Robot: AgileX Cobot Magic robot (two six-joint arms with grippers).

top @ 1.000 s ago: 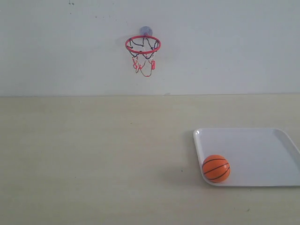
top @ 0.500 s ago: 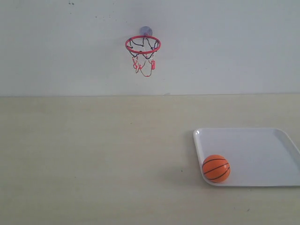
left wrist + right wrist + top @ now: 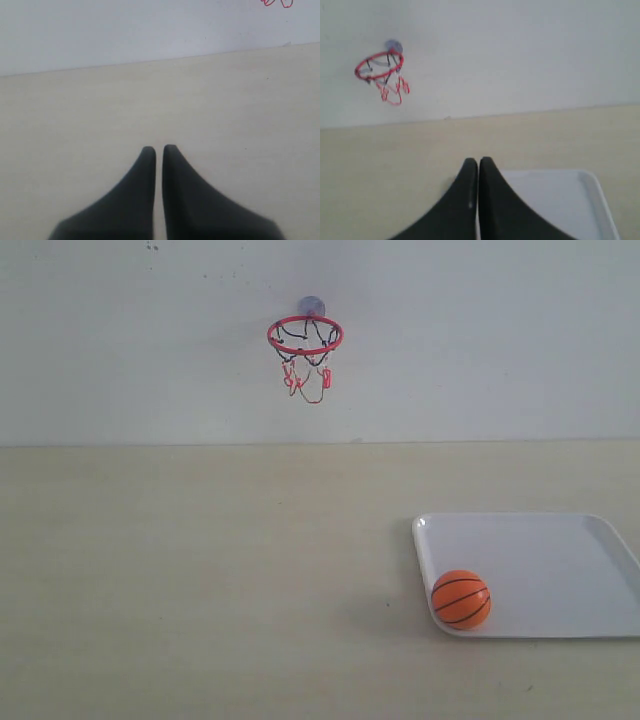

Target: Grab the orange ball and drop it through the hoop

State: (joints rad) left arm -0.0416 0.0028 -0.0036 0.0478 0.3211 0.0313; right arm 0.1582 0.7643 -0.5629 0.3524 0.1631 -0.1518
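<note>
The orange ball, with thin black seams, rests in the near left corner of a white tray on the table's right side. The hoop, a red ring with a dark and red net, hangs from a suction cup on the back wall; the right wrist view also shows the hoop. Neither arm appears in the exterior view. My left gripper is shut over bare table. My right gripper is shut above the tray's edge; the ball is hidden in that view.
The beige table meets a pale wall at the back. The tray's raised rim runs close to the right edge of the exterior view. Only the net's red tips show in the left wrist view.
</note>
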